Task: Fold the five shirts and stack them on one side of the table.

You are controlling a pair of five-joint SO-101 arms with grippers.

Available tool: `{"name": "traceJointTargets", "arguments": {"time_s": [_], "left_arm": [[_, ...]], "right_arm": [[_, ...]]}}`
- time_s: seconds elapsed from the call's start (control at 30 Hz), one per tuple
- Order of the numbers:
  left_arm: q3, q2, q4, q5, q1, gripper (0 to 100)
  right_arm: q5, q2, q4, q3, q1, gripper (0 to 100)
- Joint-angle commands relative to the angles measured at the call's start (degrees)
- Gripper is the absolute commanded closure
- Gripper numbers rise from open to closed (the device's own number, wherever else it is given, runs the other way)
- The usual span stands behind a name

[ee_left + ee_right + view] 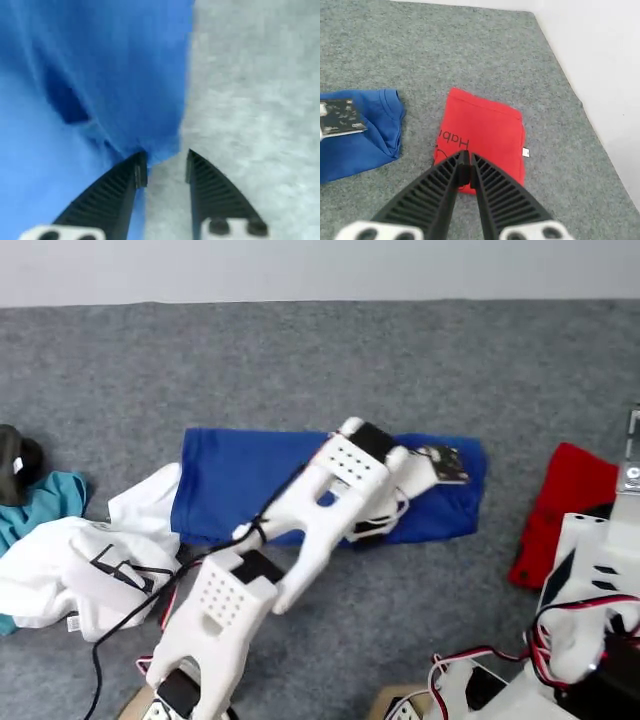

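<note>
A folded blue shirt (240,480) lies across the middle of the grey mat (320,360). My left gripper (372,530) is low at the blue shirt's (100,75) near edge, toward its right end. It (165,162) is open, and the fabric's edge lies between its fingertips (137,167). A folded red shirt (560,510) lies at the right side. My right gripper (465,162) hangs shut and holds nothing, above the near end of the red shirt (480,130). The right arm (590,620) is drawn back at the front right.
A crumpled white shirt (70,565) and a teal shirt (50,500) lie in a heap at the left. A black garment (15,460) sits at the far left edge. The mat's far strip is bare. A white wall (600,60) borders the mat on the right.
</note>
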Motion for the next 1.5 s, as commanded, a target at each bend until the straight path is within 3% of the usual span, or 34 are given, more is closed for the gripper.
{"name": "traceJointTargets", "arguments": {"time_s": [0.0,0.3,0.63,0.77,1.0,1.27,1.47], "left_arm": [[2.07,-4.13,-5.8,-1.14,-3.78,88],[2.68,-4.31,-9.58,-0.88,-3.78,88],[-11.82,-4.84,4.04,-0.88,-0.7,88],[-18.51,-4.22,3.87,-0.88,-2.37,88],[-19.56,3.87,-5.01,-0.7,-6.68,88],[-20.7,13.19,-4.84,-0.7,-8.53,88],[-32.22,13.27,1.76,0.35,-10.02,88]], "right_arm": [[-0.35,0.66,2.33,0.0,0.57,98.9],[-0.35,0.66,2.33,0.0,0.57,98.9],[-0.44,0.31,2.33,0.0,0.57,98.9],[-0.53,0.22,2.33,0.0,0.57,98.9],[-0.53,0.22,2.33,0.0,0.57,98.9],[-0.44,0.22,2.33,0.0,0.57,98.9],[-0.44,0.22,2.33,0.0,0.57,98.9]]}}
